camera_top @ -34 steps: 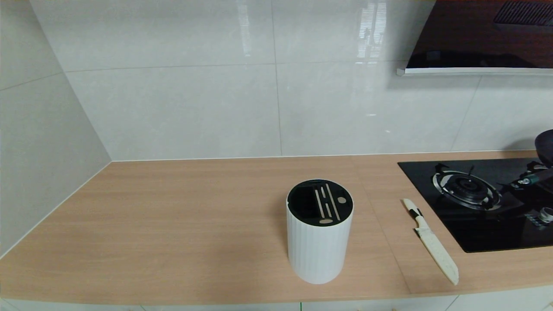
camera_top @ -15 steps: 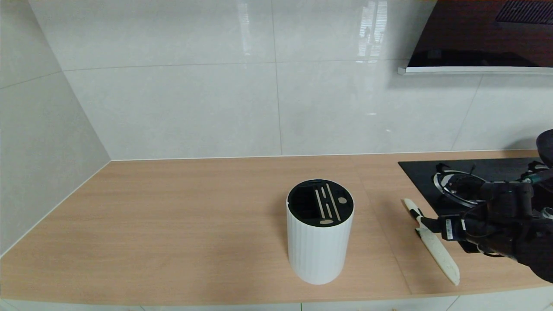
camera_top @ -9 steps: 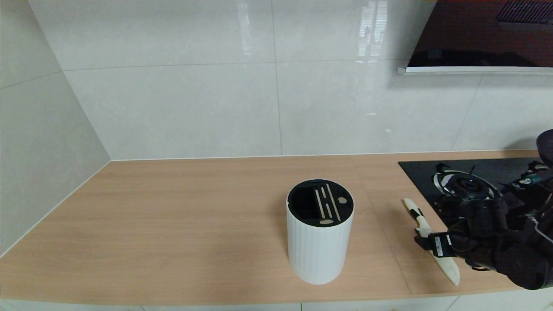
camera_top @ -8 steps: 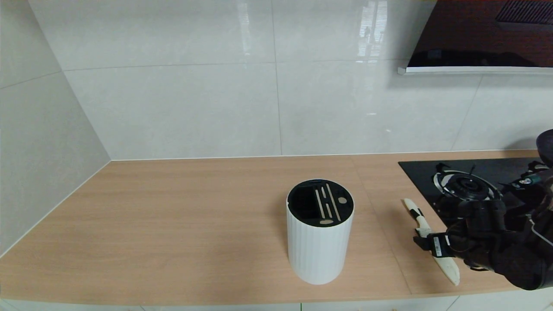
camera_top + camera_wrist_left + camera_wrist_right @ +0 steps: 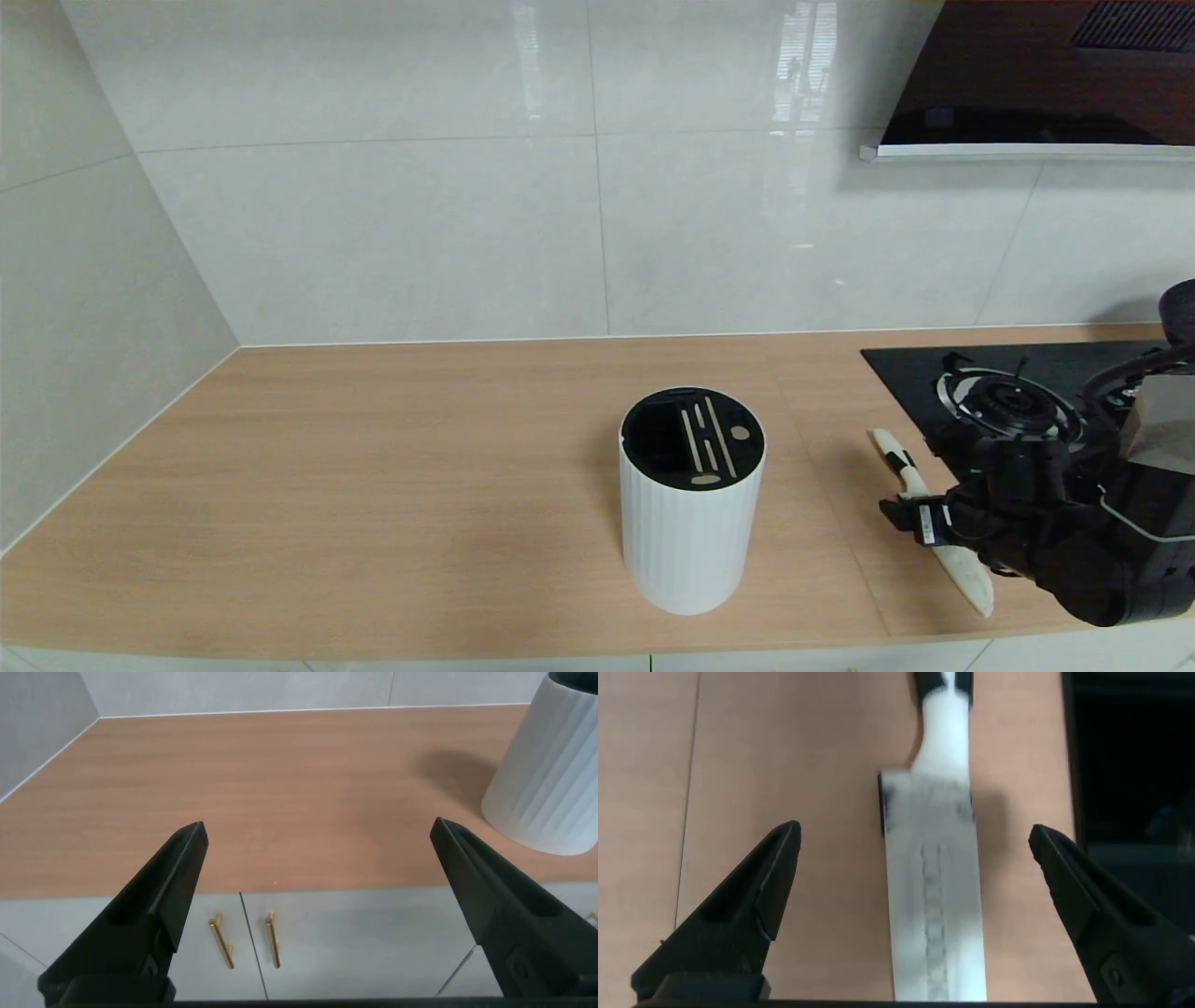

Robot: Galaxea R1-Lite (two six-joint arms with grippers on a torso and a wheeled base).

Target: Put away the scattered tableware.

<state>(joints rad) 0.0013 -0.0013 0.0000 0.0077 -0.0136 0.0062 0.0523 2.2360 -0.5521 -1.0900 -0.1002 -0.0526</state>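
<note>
right hand (image 5: 913, 833) wide open and empty, poised over the white knife (image 5: 934, 887) lying flat on the surface (image 5: 420, 485) between holder (image 5: 691, 532) and stove (image 5: 906, 381) (left hand (image 5: 318, 835) open too, near the holder).

no readable text anywhere tbh. small white sticker (image 5: 924, 533) on the right gripper (image 5: 913, 859), print way too tiny to make out.

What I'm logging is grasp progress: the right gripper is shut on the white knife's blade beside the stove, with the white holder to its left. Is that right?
Not quite: the right gripper is open, not shut. The right wrist view shows its fingers spread wide either side of the blade of the white knife. The rest holds.
</note>
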